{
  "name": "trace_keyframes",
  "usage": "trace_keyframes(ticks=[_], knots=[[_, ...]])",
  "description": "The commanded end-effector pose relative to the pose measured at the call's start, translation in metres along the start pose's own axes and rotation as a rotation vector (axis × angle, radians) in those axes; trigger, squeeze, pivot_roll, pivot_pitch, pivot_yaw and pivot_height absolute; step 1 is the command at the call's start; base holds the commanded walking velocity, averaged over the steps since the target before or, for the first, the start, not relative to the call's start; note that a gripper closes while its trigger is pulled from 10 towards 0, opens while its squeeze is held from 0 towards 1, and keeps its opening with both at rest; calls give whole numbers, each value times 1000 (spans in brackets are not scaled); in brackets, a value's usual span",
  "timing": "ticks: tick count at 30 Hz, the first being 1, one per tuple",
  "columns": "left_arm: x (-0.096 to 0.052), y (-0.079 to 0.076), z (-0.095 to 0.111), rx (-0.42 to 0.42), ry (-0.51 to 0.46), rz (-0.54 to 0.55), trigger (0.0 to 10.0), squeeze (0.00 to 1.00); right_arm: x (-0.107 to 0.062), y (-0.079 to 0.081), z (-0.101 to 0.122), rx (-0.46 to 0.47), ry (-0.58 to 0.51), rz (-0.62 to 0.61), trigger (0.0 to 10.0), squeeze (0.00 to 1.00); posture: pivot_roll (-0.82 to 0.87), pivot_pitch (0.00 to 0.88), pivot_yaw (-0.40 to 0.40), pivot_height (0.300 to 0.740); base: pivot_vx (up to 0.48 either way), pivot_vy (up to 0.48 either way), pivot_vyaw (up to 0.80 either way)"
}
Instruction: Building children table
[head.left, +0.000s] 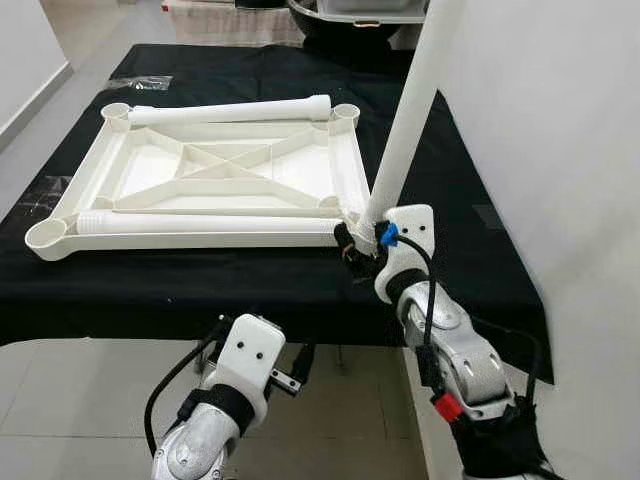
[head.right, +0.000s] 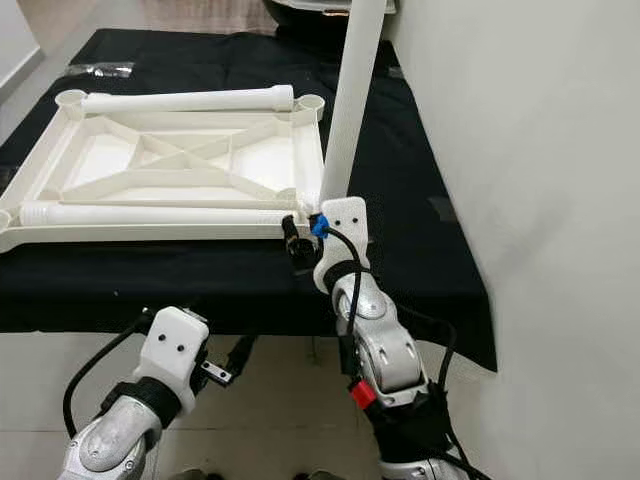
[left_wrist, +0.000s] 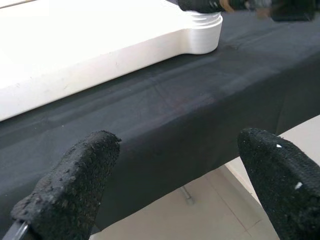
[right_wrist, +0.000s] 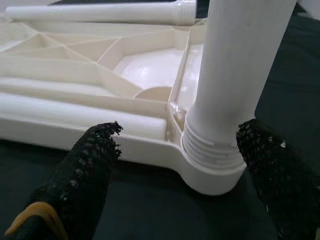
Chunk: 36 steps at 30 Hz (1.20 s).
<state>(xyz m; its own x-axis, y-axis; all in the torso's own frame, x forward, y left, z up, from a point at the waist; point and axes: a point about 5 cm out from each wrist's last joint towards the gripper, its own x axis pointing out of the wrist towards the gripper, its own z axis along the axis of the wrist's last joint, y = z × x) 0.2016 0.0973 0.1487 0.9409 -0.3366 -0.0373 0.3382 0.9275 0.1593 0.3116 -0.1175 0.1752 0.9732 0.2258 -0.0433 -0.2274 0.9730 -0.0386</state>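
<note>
Ribbed white plastic tabletop (head.left: 215, 170) bears threaded leg (head.left: 405, 120).

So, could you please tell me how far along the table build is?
One leg stands in the near right socket of the upturned tabletop, with the right gripper open around its base. Two loose legs lie on the tabletop, and three corner sockets look unfilled. The left gripper hangs open below the edge.

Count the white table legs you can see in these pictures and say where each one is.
3: one leg lies across the tabletop's far edge, one leg lies along its near edge, and one leg stands in the near right corner socket. Others may be hidden.
</note>
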Motion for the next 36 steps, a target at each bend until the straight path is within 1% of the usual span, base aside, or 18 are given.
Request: trace_keyframes(ticks=[1,3,4,6,7,8,9,10,12,13,14,16,19,22,25,31,32,36], knots=[[-1,-1,-3,-7,10,-7,10000,0,-3,-2,-5,-3,19,7,10000,0,106,142,-86,740,0,0,0],[-1,-1,-3,-7,8,-8,10000,0,-5,-17,-16,-55,53,8,10000,0,107,143,-89,740,0,0,0],[-1,-1,-3,-7,8,-8,10000,0,-5,-17,-16,-55,53,8,10000,0,107,143,-89,740,0,0,0],[-1,-1,-3,-6,7,-7,10000,0,-4,-32,-22,-115,86,-7,10000,0,108,142,-89,740,0,0,0],[-1,-1,-3,-6,7,-7,10000,0,-4,-32,-22,-115,86,-7,10000,0,108,142,-89,740,0,0,0],[-1,-1,-3,-5,7,-8,10000,0,-1,-41,-24,-170,96,-23,10000,0,109,143,-88,740,0,0,0],[-1,0,-3,-4,6,-8,10000,0,4,-52,-27,-250,119,-65,10000,0,110,145,-89,740,0,0,0],[-1,0,-3,-4,6,-8,10000,0,4,-52,-27,-250,119,-65,10000,0,110,145,-89,740,0,0,0],[-2,-1,-2,-3,5,-8,10000,0,11,-67,-29,-325,139,-127,10000,0,113,144,-87,740,0,0,0],[-2,-1,-2,-2,4,-8,10000,0,14,-72,-30,-332,148,-161,10000,0,113,144,-87,740,0,0,0],[-2,-1,-2,-2,4,-8,10000,0,14,-72,-30,-332,148,-161,10000,0,113,144,-87,740,0,0,0],[-2,-1,-1,-2,1,-9,10000,0,22,-79,-29,-296,136,-220,10000,0,120,152,-85,740,0,0,0],[-3,-1,0,-2,-1,-9,10000,0,26,-82,-29,-265,124,-243,10000,0,123,154,-84,740,0,0,0],[-4,-2,4,-3,-10,-11,10000,0,37,-90,-34,-199,141,-323,10000,0,149,170,-89,740,0,0,0],[-6,-1,8,-3,-15,-8,10000,0,43,-96,-36,-169,149,-371,10000,0,155,183,-88,740,0,0,0],[-8,-1,10,-2,-19,-11,10000,0,49,-100,-33,-165,141,-412,10000,0,158,204,-83,740,0,0,0],[-8,-3,13,-4,-23,-14,10000,0,54,-101,-30,-138,126,-427,10000,0,165,213,-82,740,0,0,0],[-9,-3,15,-7,-26,-14,10000,0,57,-100,-26,-104,100,-436,10000,0,167,221,-82,740,0,0,0]])
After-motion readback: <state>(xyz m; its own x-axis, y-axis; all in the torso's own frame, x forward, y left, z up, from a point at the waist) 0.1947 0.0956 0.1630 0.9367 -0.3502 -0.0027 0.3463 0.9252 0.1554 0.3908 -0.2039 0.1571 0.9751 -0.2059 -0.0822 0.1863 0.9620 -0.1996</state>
